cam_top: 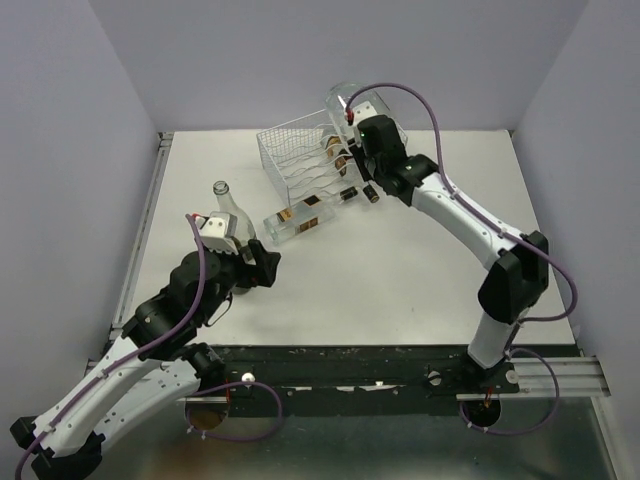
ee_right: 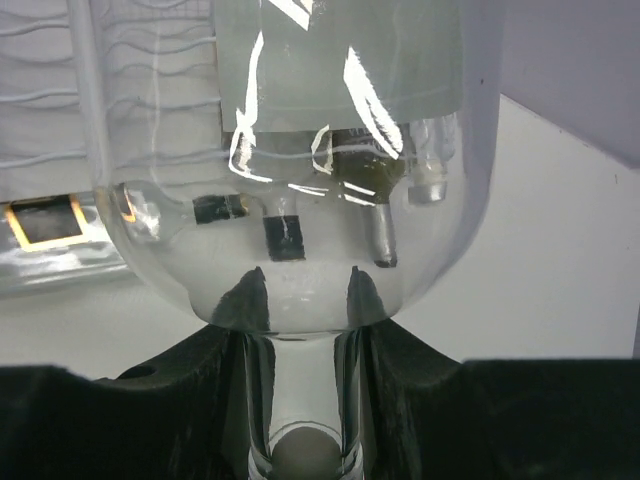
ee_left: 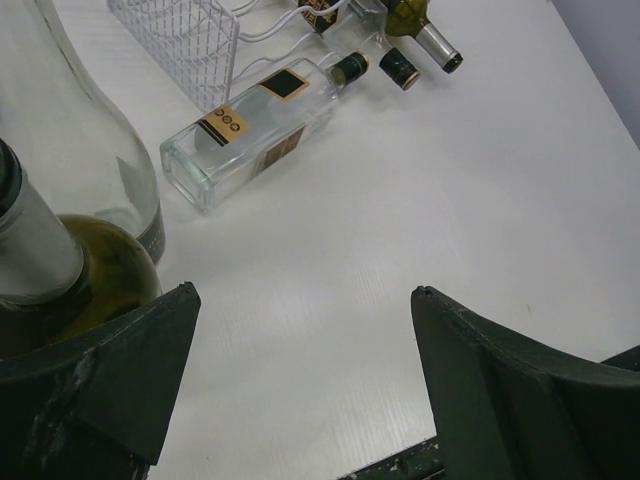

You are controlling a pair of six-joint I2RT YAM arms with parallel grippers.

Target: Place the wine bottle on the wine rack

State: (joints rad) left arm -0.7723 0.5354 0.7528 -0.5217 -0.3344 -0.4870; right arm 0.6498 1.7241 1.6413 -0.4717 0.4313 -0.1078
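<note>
- Our right gripper (ee_right: pixel 300 335) pinches the clear glass wine bottle (ee_right: pixel 300 150) by its neck; the left gripper (ee_left: pixel 303 300) has its fingers spread.
- We should lower it level into an open cradle of the white wire wine rack (cam_top: pixel 285 150).

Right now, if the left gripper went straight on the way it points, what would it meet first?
Probably the square bottle lying beside the rack; nothing stands between it and the left gripper, though depth is unclear.
</note>
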